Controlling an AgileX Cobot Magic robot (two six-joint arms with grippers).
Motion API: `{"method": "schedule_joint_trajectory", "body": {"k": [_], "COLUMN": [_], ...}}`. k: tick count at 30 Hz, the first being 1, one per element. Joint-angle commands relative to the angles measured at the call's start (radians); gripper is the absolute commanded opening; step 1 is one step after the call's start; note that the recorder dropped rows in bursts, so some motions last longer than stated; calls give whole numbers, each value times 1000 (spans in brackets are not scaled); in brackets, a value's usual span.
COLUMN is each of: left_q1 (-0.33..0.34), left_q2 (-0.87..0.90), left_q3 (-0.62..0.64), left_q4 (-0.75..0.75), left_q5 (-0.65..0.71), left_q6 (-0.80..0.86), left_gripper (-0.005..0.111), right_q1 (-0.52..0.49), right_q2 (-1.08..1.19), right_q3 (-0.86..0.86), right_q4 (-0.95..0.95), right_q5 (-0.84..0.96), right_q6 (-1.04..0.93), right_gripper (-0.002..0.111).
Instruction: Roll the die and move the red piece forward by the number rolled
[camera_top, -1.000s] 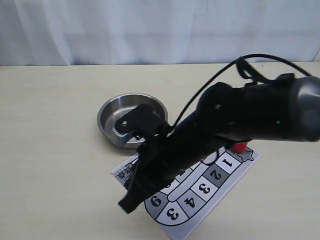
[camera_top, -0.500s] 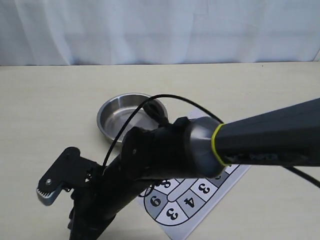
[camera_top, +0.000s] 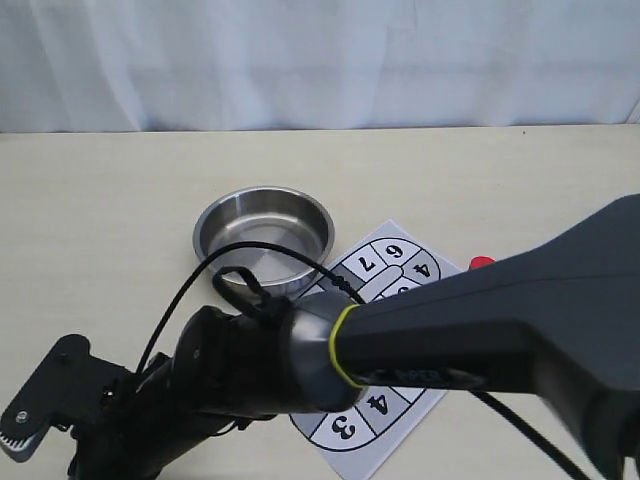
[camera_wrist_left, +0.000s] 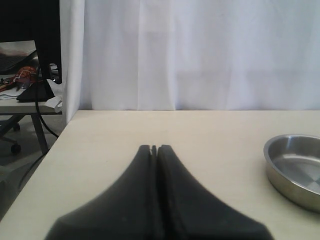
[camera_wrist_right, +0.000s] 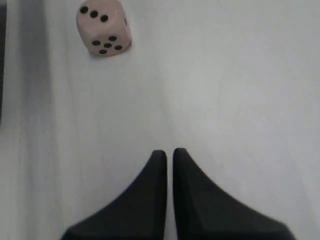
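left gripper (camera_wrist_left: 154, 147): jaws pressed together, empty | right gripper (camera_wrist_right: 169, 151): jaws a slit apart, empty | die (camera_wrist_right: 103, 27): on table, clear of right gripper's tips | red piece (camera_top: 481, 263): 3 o'clock of bowl (camera_top: 262, 222), by board (camera_top: 400, 262), half hidden behind arm

die (camera_wrist_right: 103, 29): 1 | red piece (camera_top: 481, 263): 1 | steel bowl (camera_top: 265, 215): 1 | numbered board (camera_top: 395, 253): 1
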Motion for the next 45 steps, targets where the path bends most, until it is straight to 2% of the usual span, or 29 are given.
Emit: {"method": "schedule_joint_trajectory", "body": {"k": [1, 8, 21, 45], "left_q1": [0, 0, 0, 0], "left_q2": [-1, -1, -1, -1], "left_q3": [-5, -5, -5, -5], "left_q4": [-5, -5, 0, 0], "left_q5": [-13, -13, -13, -13], "left_q6": [0, 0, 0, 0], "left_gripper": [0, 0, 0, 0], "right_q1": [20, 43, 104, 104], "right_q2": [39, 91, 105, 123], "right_q3": [-63, -140, -151, -162], "right_q4": [20, 24, 42, 58], "right_q5": [39, 70, 29, 16], "right_q6": [-15, -15, -88, -99], "right_gripper": [4, 4, 4, 4]}}
